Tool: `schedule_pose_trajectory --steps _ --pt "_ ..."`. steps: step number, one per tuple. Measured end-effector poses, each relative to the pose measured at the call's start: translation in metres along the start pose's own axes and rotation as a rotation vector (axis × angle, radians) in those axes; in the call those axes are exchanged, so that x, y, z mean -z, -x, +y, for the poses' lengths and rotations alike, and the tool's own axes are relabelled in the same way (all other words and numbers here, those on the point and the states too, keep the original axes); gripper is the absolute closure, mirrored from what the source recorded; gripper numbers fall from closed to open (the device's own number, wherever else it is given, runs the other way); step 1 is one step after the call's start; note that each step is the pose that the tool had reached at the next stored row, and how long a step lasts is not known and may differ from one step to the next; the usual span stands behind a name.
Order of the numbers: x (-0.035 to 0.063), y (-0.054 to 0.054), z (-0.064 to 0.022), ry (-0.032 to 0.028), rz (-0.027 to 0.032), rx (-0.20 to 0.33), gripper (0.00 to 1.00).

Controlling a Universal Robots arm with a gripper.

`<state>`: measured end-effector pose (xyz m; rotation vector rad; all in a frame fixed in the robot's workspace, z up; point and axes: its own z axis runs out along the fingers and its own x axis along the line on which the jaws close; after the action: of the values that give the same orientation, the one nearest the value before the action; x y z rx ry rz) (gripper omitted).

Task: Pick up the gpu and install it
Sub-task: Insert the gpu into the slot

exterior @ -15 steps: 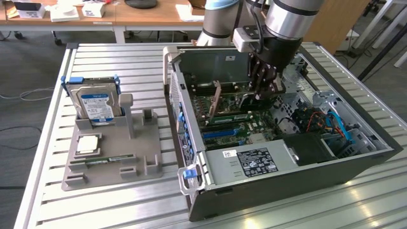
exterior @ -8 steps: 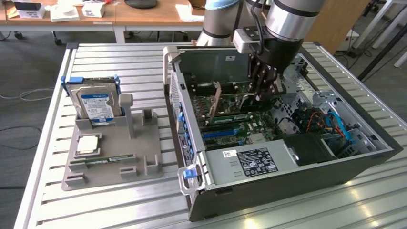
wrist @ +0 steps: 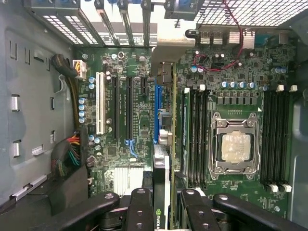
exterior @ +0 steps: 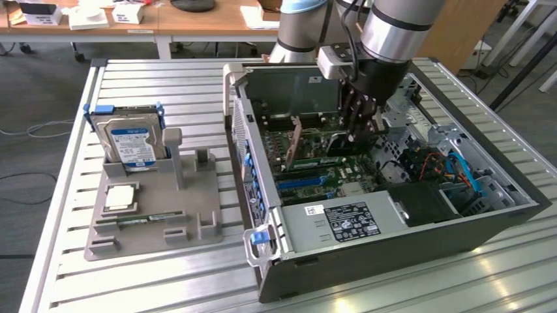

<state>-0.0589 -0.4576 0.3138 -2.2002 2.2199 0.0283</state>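
A: What is the black, jointed pincer (exterior: 354,130) doing?

B: It hangs deep inside the open black metal computer case (exterior: 383,267), on the end of the silver and grey arm (exterior: 396,26). It is clenched on the gpu (wrist: 161,168), a thin dark expansion card with a small logo on its upper edge. The black fingers (wrist: 139,211) press on the card's two flat sides.

A: And where exactly is the card?

B: It stands edge-on between the fingers and reaches straight out ahead of the pincer over the green motherboard (wrist: 108,154). It lines up with the long blue slot (wrist: 156,106) just ahead of the pincer. Whether it is pressed home I cannot tell.

A: What lies beside it?

B: To one side of the pincer is the silvery square processor socket (wrist: 235,147), with black memory slots (wrist: 197,134) between it and the card. To the other side is a long white slot (wrist: 100,103).

A: And outside the case?

B: Well apart from the pincer, toward the exterior view's left, a grey plastic parts stand (exterior: 187,202) rests on the slatted aluminium tabletop (exterior: 130,280). It holds a silver hard drive with a blue label (exterior: 130,143) upright, a square silvery processor chip (exterior: 119,195) lying flat, and a small narrow green memory stick (exterior: 143,222). Nearer the pincer, inside the case, sits a silver power supply box with a printed label (exterior: 344,222).
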Motion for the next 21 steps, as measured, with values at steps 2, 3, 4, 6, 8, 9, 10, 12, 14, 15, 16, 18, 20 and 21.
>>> schedule_pose_trajectory --steps 2,3,4,6,8,9,10,12,14,15,16,18,20,21 --pt "-0.0003 0.0 0.0 0.0001 0.0002 0.0 0.73" --pt "-0.0004 0.0 0.0 0.0001 0.0002 0.0 0.73" --pt "-0.0004 0.0 0.0001 0.0001 0.0001 0.0 0.73" --pt "-0.0008 0.0 0.0025 -0.0001 -0.0003 0.0 0.73" --pt "-0.0009 0.0 0.0038 -0.0001 -0.0001 0.0 0.73" --pt "-0.0013 -0.0001 0.0045 -0.0001 -0.0002 0.0 0.73" --pt "-0.0021 -0.0001 0.0049 0.0 -0.0001 0.0 0.73" --pt "-0.0042 -0.0002 0.0052 0.0 0.0001 0.0 0.73" --pt "-0.0062 -0.0002 0.0056 0.0 0.0001 0.0 0.73" --pt "-0.0071 -0.0002 0.0057 0.0 0.0 0.0 0.73" --pt "-0.0073 -0.0002 0.0057 0.0 0.0001 0.0 0.73" --pt "-0.0073 -0.0002 0.0058 0.0 0.0003 0.0 0.73" --pt "-0.0074 -0.0002 0.0058 0.0 0.0001 0.0 0.73" --pt "-0.0081 -0.0002 0.0058 -0.0001 -0.0001 0.0 0.73"
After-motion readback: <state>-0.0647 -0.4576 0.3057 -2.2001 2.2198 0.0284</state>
